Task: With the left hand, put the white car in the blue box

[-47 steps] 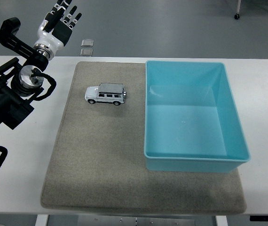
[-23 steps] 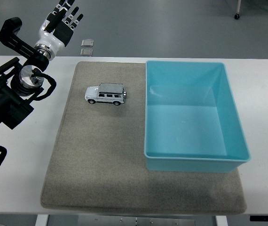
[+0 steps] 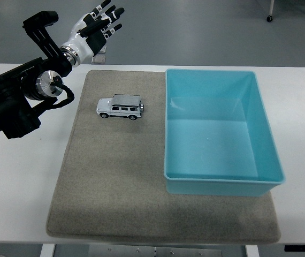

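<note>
We see a bright, evenly lit scene under diffuse overhead illumination, with no single strong source evident. Shadows are soft and short: a faint one lies beneath the white car (image 3: 120, 107), and a pale one runs along the inside walls of the blue box (image 3: 220, 174). The box floor shows a mild, broad sheen, not hard glare. The white table (image 3: 18, 187) is near full brightness but keeps its edges. Focus is sharp across the grey mat (image 3: 109, 182), whose texture resolves clearly. The left hand (image 3: 96, 27) shows slight softness at the fingertips. We note no obvious edge distortion.
</note>
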You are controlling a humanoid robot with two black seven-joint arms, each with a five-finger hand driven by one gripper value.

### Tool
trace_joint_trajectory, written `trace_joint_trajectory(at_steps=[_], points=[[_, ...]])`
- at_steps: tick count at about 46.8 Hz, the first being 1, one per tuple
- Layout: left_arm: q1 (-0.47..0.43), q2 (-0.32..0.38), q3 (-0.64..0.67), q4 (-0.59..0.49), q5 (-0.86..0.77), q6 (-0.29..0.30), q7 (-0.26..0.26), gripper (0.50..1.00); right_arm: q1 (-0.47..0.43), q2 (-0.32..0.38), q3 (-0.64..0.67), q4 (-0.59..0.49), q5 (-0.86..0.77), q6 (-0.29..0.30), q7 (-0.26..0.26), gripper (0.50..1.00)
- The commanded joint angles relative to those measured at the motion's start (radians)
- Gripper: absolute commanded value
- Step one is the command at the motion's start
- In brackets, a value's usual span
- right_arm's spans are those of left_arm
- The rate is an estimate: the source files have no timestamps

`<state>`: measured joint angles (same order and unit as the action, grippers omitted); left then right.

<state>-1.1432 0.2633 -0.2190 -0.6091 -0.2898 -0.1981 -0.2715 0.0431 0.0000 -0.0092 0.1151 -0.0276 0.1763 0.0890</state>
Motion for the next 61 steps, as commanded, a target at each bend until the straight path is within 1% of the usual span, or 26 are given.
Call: trace_joint_trajectory(at_steps=[1, 5, 14, 21, 26, 30, 32, 38, 42, 46, 52, 61], points=[[-0.046, 0.002, 0.11, -0.009, 0.018, -0.003, 0.002, 0.999, 0.0, 0.0, 0.0, 0.0, 0.0, 0.0, 0.0, 0.936], [-0.079, 0.01, 0.178, -0.029, 0.092, -0.007, 0.002, 0.999, 0.0, 0.0, 0.0, 0.0, 0.0, 0.0, 0.0, 0.936], [-0.136, 0.063, 0.208, -0.133, 0.408, -0.006, 0.009, 0.999, 0.0, 0.0, 0.0, 0.0, 0.0, 0.0, 0.0, 0.936], [-0.21, 0.106, 0.305, -0.185, 0.583, -0.024, 0.011, 0.999, 0.0, 0.0, 0.0, 0.0, 0.0, -0.001, 0.0, 0.936], [-0.259, 0.14, 0.368, -0.21, 0.652, -0.063, 0.014, 0.999, 0.0, 0.0, 0.0, 0.0, 0.0, -0.001, 0.0, 0.936], [-0.289, 0.157, 0.408, -0.222, 0.696, -0.118, 0.015, 0.999, 0.0, 0.0, 0.0, 0.0, 0.0, 0.0, 0.0, 0.936], [-0.302, 0.159, 0.421, -0.222, 0.728, -0.145, 0.024, 0.999, 0.0, 0.0, 0.0, 0.0, 0.0, 0.0, 0.0, 0.936], [-0.308, 0.16, 0.425, -0.218, 0.837, -0.207, 0.074, 0.999, 0.0, 0.0, 0.0, 0.0, 0.0, 0.0, 0.0, 0.936], [-0.313, 0.16, 0.423, -0.216, 0.92, -0.253, 0.077, 0.999, 0.0, 0.0, 0.0, 0.0, 0.0, 0.0, 0.0, 0.936], [-0.314, 0.16, 0.415, -0.215, 1.02, -0.274, 0.077, 0.999, 0.0, 0.0, 0.0, 0.0, 0.0, 0.0, 0.0, 0.936], [-0.316, 0.157, 0.412, -0.222, 1.161, -0.273, 0.075, 0.999, 0.0, 0.0, 0.0, 0.0, 0.0, 0.0, 0.0, 0.936], [-0.311, 0.152, 0.414, -0.225, 1.265, -0.271, 0.075, 0.999, 0.0, 0.0, 0.0, 0.0, 0.0, 0.0, 0.0, 0.936]])
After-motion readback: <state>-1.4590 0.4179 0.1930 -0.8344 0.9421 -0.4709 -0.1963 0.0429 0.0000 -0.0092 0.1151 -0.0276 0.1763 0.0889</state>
